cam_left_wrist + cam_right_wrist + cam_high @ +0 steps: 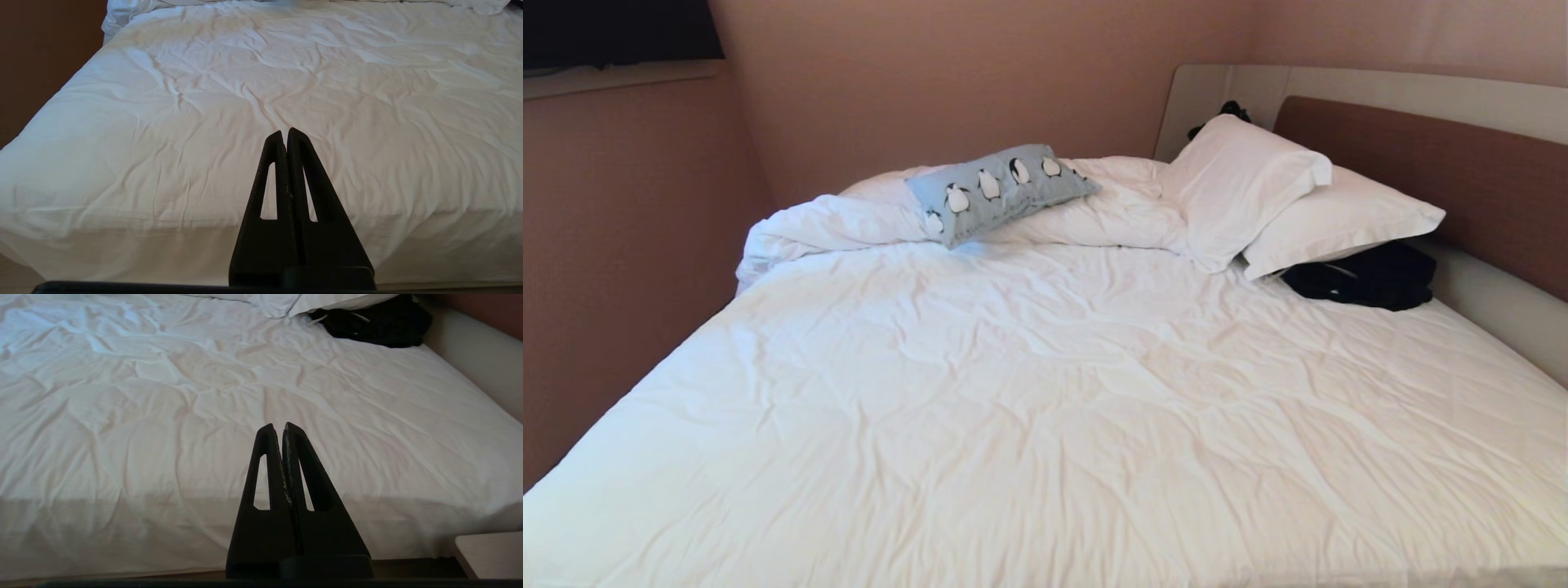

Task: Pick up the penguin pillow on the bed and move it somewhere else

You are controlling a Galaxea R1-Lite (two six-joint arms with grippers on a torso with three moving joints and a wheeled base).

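Dusty-pink walls meet in the far corner, and the left one runs along the side of the mattress. High on that left wall sits a dark panel above a pale ledge. On the right a brown padded headboard is set in a beige panel. A pale bedside unit's corner shows low by the near edge. The light is soft and even, warm-toned.
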